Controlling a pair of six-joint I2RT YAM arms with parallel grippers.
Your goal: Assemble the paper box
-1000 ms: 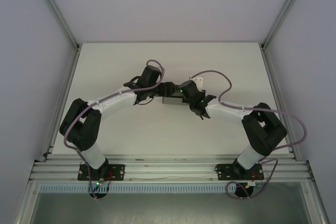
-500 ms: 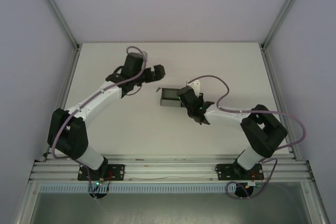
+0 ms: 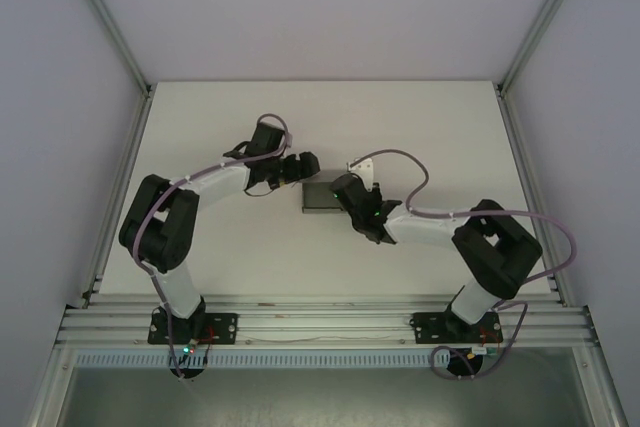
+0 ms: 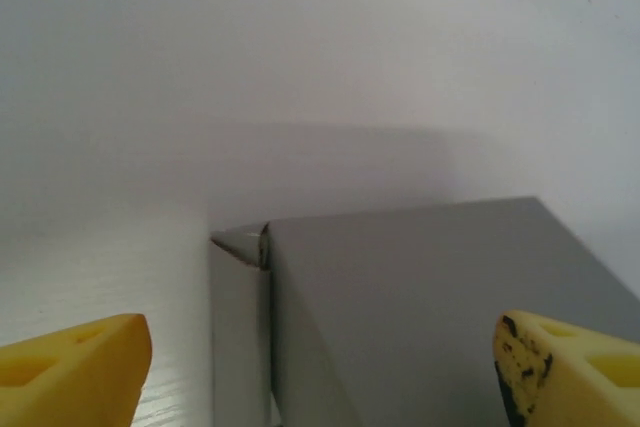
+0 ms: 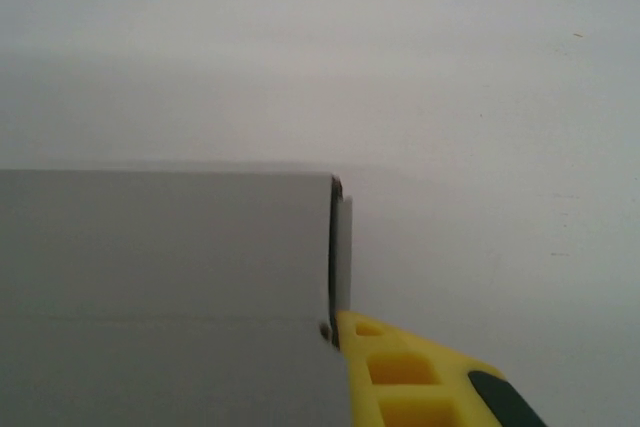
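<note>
The left gripper (image 3: pixel 303 169) hovered at the far left corner of the small grey rectangular cardboard paper box (image 3: pixel 320 198), its yellow fingertips (image 4: pixel 72 367) spread wide apart with that corner between them. The box lay flat near the middle of the white table (image 3: pixel 420 117), between the two grippers. At its right end sat the right gripper (image 3: pixel 347 191), one yellow finger (image 5: pixel 415 382) against the box's end edge; whether it was clamped could not be told.
</note>
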